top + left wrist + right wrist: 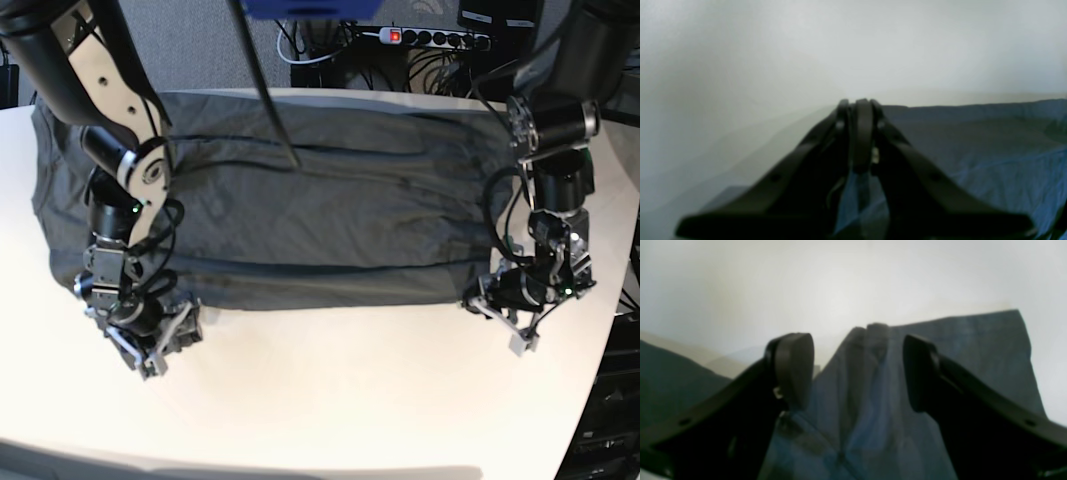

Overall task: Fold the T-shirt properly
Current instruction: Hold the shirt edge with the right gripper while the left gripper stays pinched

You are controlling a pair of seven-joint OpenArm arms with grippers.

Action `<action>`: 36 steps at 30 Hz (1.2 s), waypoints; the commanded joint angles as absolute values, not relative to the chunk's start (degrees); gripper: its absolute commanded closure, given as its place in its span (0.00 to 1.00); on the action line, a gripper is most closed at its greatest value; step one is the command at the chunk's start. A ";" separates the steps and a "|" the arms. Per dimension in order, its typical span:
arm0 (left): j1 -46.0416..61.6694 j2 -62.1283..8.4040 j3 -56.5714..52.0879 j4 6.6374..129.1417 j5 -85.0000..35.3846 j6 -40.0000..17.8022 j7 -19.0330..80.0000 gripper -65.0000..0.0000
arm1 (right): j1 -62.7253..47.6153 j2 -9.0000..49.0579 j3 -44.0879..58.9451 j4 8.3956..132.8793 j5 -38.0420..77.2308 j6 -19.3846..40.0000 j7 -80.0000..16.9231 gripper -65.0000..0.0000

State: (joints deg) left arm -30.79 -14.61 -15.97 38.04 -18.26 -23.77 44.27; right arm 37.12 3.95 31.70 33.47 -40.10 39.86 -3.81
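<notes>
a dark grey t-shirt (320,215) lies spread across the white table (330,400), already doubled lengthwise so its near edge forms a long straight fold line — a layout that, by the look of it, readies the cloth for the next fold from its two ends.

the left gripper (505,322) sits low at the shirt's near corner on the base view's right, jaws drawn together; its wrist view shows the fingers closed at the fabric's edge, with blue-grey cloth showing just behind the tips, though the blur makes it impossible to tell whether any cloth is pinched. that arm drops steeply from above, wrist bent down toward the tabletop.

the right gripper (155,345) rests at the opposite near corner, jaws standing wide apart. in its wrist view the two dark pads (793,368) straddle a ridge of the fabric without clamping it — apparently lined up to take hold. this arm too folds down in a tight crook, gripper angled outward along the table just beside the hem.
</notes>
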 commanded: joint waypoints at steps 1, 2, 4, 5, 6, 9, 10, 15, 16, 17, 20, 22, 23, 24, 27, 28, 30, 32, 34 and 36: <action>-31.60 -15.25 -15.96 38.46 -16.57 -22.99 45.58 0.94 | 39.08 4.18 31.60 34.24 -39.25 40.00 -2.33 0.36; -31.60 -15.25 -15.96 38.46 -16.57 -22.99 45.58 0.94 | 39.08 4.18 31.60 34.24 -39.25 40.00 -2.33 0.36; -31.69 -15.25 -15.96 38.46 -16.57 -22.99 45.58 0.94 | 39.08 4.18 31.60 34.24 -39.25 40.00 -2.33 0.36; -31.69 -15.25 -15.96 38.46 -16.57 -22.99 45.58 0.94 | 39.08 4.18 31.60 34.24 -39.25 40.00 -2.33 0.36; -31.69 -15.25 -15.96 38.46 -16.57 -22.99 45.58 0.94 | 39.08 4.18 31.60 34.24 -39.25 40.00 -2.33 0.36; -31.78 -15.25 -15.96 38.46 -16.57 -22.99 45.58 0.94 | 39.08 4.18 31.60 34.24 -39.25 40.00 -2.33 0.36; -31.78 -15.25 -15.96 38.46 -16.57 -22.99 45.58 0.94 | 39.08 4.18 31.60 34.24 -39.25 40.00 -2.33 0.37; -31.69 -15.25 -15.96 38.46 -16.57 -22.99 45.58 0.94 | 39.08 4.18 31.60 34.24 -39.25 40.00 -2.33 0.38; -31.69 -15.25 -15.96 38.46 -16.57 -22.99 45.58 0.94 | 39.08 4.18 31.60 34.24 -39.25 40.00 -2.33 0.38; -31.69 -15.25 -15.96 38.46 -16.57 -22.99 45.58 0.94 | 39.08 4.18 31.60 34.24 -39.25 40.00 -2.33 0.42; -31.60 -15.34 -15.96 38.46 -16.57 -22.99 45.58 0.94 | 39.08 4.18 31.60 34.24 -39.25 40.00 -2.33 0.59; -31.60 -15.34 -15.96 38.46 -16.57 -22.99 45.58 0.94 | 39.08 4.18 31.60 34.24 -39.25 40.00 -2.33 0.72; -31.60 -15.34 -15.96 38.46 -16.66 -22.99 45.58 0.94 | 39.08 4.18 31.60 34.24 -39.25 40.00 -2.33 0.77; -31.52 -15.34 -15.96 38.46 -16.66 -22.99 45.58 0.94 | 39.08 4.18 31.60 34.24 -39.25 40.00 -2.33 0.81; -31.52 -15.34 -15.87 38.46 -16.75 -22.99 45.58 0.94 | 39.08 4.18 31.60 34.15 -39.25 40.00 -2.42 0.85; -31.52 -15.34 -15.87 38.46 -16.75 -22.99 45.58 0.94 | 39.08 4.18 31.60 34.15 -39.25 40.00 -2.42 0.85; -31.52 -15.34 -15.87 38.46 -16.75 -22.99 45.58 0.94 | 38.99 4.26 31.60 34.15 -39.25 40.00 -2.51 0.89; -31.52 -15.34 -15.87 38.46 -16.75 -22.99 45.58 0.94 | 38.99 4.35 31.60 34.15 -39.25 40.00 -2.51 0.95; -31.52 -15.34 -15.87 38.46 -16.75 -22.99 45.58 0.94 | 38.99 4.44 31.60 34.15 -39.25 40.00 -2.68 1.00; -31.52 -15.34 -15.87 38.46 -16.75 -22.99 45.58 0.94 | 38.99 4.44 31.60 34.15 -39.25 40.00 -2.68 1.00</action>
